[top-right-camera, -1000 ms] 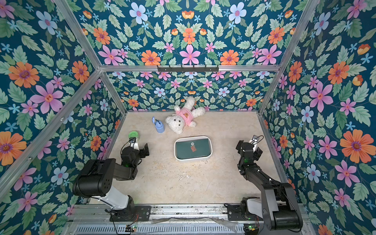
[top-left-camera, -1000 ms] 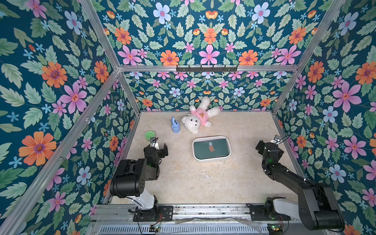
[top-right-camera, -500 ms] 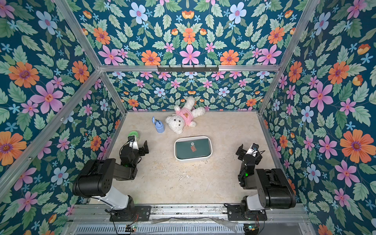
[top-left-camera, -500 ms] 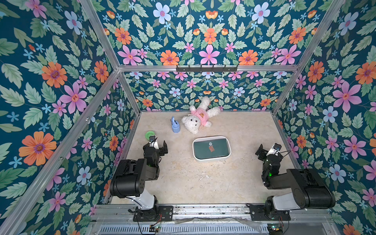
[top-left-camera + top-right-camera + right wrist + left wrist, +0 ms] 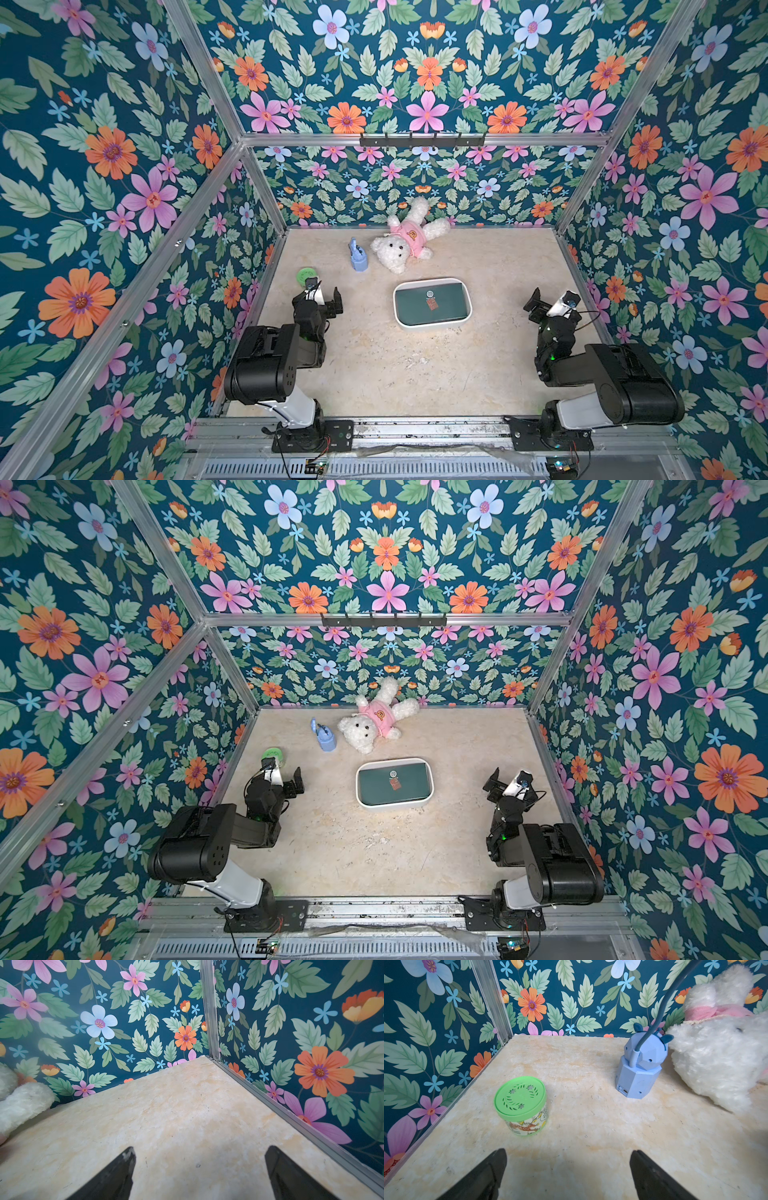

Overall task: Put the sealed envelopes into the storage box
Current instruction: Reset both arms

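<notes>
While our left hand [image 5: 323, 296] and right hand [image 5: 549, 300] hung released and empty, well apart on either side of the storage box [image 5: 432, 325], a dark green envelope [image 5: 446, 309] lay flat inside it with its seal upward. We saw no envelope left on the table [image 5: 415, 365], so we judged the job done. Little could go wrong, unless a stray reach knocked the box or the green-lidded jar [image 5: 520, 1103] just ahead of our left hand. Compared with a second earlier, our right arm had folded back toward its base; the left had barely shifted, and the box had not moved.
</notes>
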